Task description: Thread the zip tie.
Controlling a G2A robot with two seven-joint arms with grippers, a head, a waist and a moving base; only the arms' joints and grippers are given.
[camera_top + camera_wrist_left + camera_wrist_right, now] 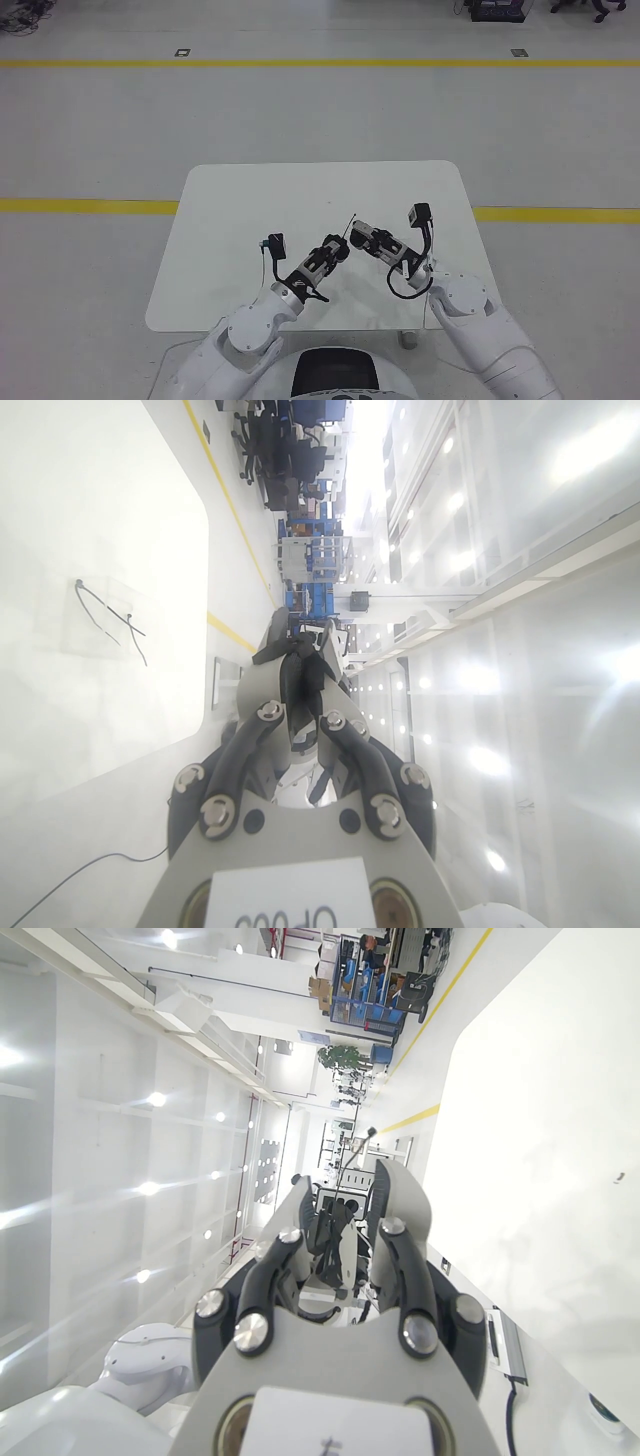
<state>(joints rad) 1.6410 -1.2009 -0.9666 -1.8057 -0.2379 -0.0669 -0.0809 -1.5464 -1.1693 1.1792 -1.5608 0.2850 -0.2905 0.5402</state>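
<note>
**Zip tie pinched in your left fingers, right fingers partly open near it**

Your left fingers (276,626) are pressed together on the zip tie (353,1163), gripping the lower part of its strap. From that pinch the thin black strap rises beyond the fingertips. Its small head sits at the free end and touches nothing.

Your right fingers (382,1188) are partly open, just short of the strap. Neither pad touches the tie, which stands just beyond the fingertips.

The two sets of fingers face each other tip to tip, close together, above the bench (250,200). From above, the tie shows as a short dark line sticking out just past where the fingertips meet, pointing away from the robot.

A few loose ties (129,617) lie crossed over one another on the bench, well apart from your left fingers and off to one side of them.

You cannot tell from these views how far along the strap the left fingers hold, because the pads hide that stretch.
</note>
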